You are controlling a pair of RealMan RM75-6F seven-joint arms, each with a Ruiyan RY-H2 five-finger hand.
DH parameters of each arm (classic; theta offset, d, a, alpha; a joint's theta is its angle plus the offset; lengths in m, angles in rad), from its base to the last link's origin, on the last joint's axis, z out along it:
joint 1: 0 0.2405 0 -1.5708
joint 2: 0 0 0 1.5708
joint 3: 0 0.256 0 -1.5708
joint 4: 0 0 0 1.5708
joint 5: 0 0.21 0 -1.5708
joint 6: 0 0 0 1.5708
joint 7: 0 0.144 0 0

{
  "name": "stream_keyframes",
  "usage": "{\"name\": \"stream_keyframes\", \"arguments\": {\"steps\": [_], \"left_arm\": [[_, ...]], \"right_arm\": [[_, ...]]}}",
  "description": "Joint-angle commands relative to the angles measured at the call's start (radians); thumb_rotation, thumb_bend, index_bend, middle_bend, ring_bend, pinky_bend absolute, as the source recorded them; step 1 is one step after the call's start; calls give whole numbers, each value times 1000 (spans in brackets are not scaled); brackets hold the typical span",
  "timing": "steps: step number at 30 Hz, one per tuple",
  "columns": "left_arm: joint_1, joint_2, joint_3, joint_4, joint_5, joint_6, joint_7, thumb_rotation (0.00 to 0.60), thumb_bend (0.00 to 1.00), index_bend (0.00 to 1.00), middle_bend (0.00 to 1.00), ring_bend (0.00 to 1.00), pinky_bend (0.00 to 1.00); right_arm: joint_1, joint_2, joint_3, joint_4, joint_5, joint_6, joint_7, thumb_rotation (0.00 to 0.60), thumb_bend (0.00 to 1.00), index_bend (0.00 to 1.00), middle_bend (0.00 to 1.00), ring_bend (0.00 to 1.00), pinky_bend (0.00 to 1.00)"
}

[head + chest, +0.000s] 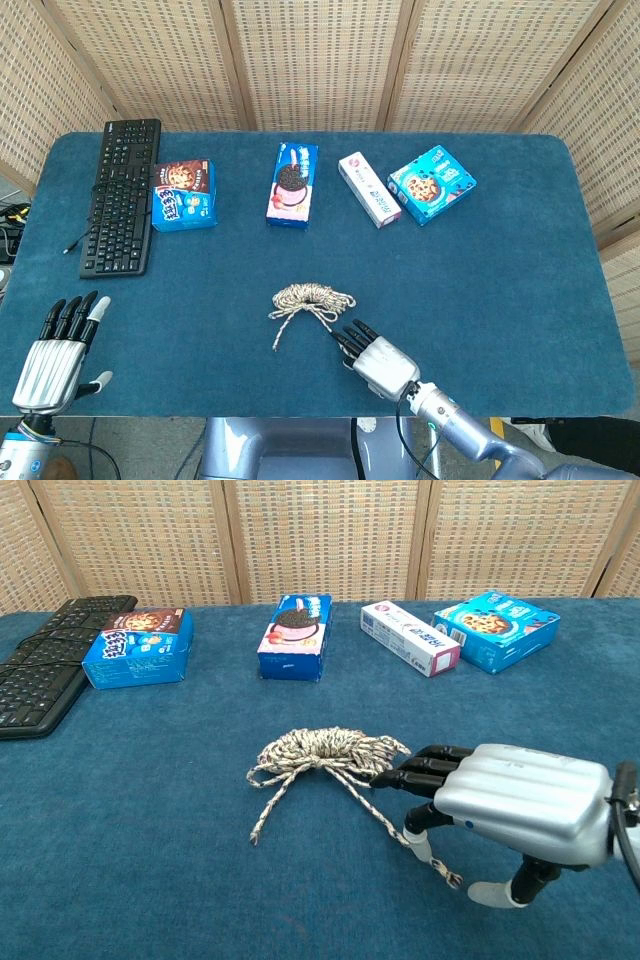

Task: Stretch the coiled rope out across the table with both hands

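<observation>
Coiled rope (313,298) mid tabletop (520,270), two loose tails trailing toward 6 o'clock. Right hand (377,360) over right tail at rope's 5 o'clock, fingers extended forward, thumb down beside strand; hand covers part of tail, contact unclear, no grasp visible. Left hand (55,350) at tabletop's 8 o'clock edge, fingers apart, empty, absent from chest view.
</observation>
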Motion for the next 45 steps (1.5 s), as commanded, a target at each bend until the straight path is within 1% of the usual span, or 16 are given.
{"name": "stream_keyframes", "arguments": {"steps": [1, 10, 15, 19, 28, 34, 38, 45], "left_arm": [[-2, 0, 0, 0, -2, -2, 1, 600, 0, 0, 0, 0, 0], [-4, 1, 4, 1, -5, -1, -1, 600, 0, 0, 0, 0, 0], [-7, 3, 4, 3, -11, -3, -6, 600, 0, 0, 0, 0, 0], [-8, 3, 4, 3, -13, -4, -7, 600, 0, 0, 0, 0, 0], [-10, 2, 6, 5, -16, -5, -5, 600, 0, 0, 0, 0, 0], [-11, -1, 7, 5, -17, -4, 1, 600, 0, 0, 0, 0, 0], [-14, -3, 5, 6, -25, -6, 5, 600, 0, 0, 0, 0, 0], [-16, -7, 7, 7, -27, -7, 12, 600, 0, 0, 0, 0, 0]], "right_arm": [[7, -30, -8, 20, 50, -5, -63, 600, 267, 417, 6, 0, 0], [15, -57, -28, 48, 70, 29, -70, 600, 269, 451, 6, 0, 0], [28, -75, -33, 68, 80, 39, -73, 600, 279, 495, 7, 0, 0], [35, -81, -40, 77, 83, 46, -72, 600, 299, 512, 8, 0, 0], [46, -87, -49, 87, 98, 55, -70, 600, 345, 514, 9, 0, 0], [57, -91, -58, 96, 102, 61, -66, 600, 388, 546, 17, 0, 0], [64, -103, -59, 115, 101, 71, -58, 600, 433, 564, 22, 0, 0], [72, -100, -67, 127, 85, 92, -47, 600, 458, 579, 32, 0, 0]]}}
